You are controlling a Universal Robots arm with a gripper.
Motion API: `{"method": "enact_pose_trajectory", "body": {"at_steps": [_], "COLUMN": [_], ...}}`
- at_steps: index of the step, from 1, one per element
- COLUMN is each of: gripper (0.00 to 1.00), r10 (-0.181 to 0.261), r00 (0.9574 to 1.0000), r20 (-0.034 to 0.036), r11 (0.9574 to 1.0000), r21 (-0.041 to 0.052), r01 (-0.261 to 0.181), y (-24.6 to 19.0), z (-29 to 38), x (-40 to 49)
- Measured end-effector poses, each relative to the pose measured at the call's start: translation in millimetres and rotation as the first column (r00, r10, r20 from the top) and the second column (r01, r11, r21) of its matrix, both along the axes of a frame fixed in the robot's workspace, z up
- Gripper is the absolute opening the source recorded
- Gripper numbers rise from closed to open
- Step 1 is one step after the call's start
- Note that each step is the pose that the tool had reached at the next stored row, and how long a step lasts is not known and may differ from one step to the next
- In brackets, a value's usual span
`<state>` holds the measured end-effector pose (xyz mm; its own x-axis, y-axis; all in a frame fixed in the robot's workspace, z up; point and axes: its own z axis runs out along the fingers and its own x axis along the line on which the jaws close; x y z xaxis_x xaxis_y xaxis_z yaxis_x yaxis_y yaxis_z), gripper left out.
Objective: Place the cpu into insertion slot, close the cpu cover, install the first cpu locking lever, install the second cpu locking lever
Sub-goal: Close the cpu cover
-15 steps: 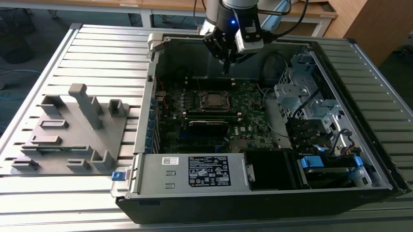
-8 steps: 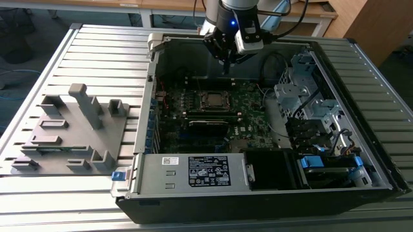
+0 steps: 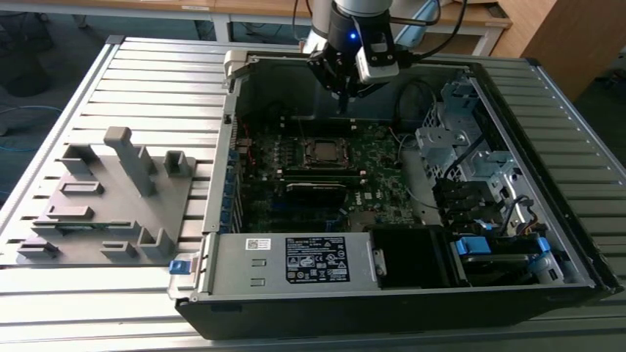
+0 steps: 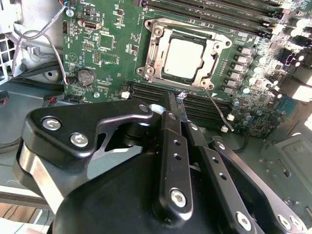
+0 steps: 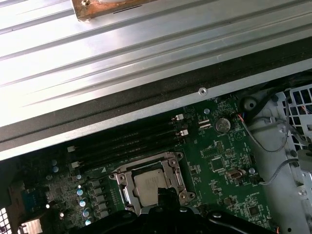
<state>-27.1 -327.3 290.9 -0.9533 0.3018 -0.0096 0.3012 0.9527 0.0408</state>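
I hang over a slatted metal table point(image 3: 146, 73) that carries 1 open computer case point(image 3: 391, 312). Beside the case, on the exterior view's left, lies a grey fixture plate point(image 3: 108, 213) with upright blocks. Inside the case, a silver power supply box point(image 3: 293, 260) sits at the near edge and the green motherboard point(image 3: 382, 172) spreads behind it.

On the board, long black memory slots point(image 4: 161, 91) run just beside the insertion slot point(image 3: 323, 152). The cpu cover point(image 4: 216, 51) lies flat on that slot, its silvery frame around the square window. The cpu point(image 4: 184, 57) sits in the slot, its dull grey top showing through the window, level with the board; the first wrist view shows the same chip point(image 5: 150, 187) framed by the cover. I cannot tell how the 2 locking levers stand. A round coin cell point(image 4: 86, 76) sits apart from the socket on the board.

My gripper point(image 4: 176, 97) hovers above the board near the socket, touching nothing, with its 2 fingers point(image 4: 168, 124) pressed together and nothing between them. In the exterior view my gripper point(image 3: 342, 106) points straight down.
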Motion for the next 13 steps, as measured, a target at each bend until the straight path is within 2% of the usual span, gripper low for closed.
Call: {"method": "enact_pose_trajectory", "body": {"at_steps": [13], "gripper": [0.10], "r10": [0.000], "r00": [1.0000], "r20": [0.0000], "r11": [1.0000], "r21": [0.0000], "r01": [0.000], "y": [0.0], "z": [-2.9], "x": [0.0]}}
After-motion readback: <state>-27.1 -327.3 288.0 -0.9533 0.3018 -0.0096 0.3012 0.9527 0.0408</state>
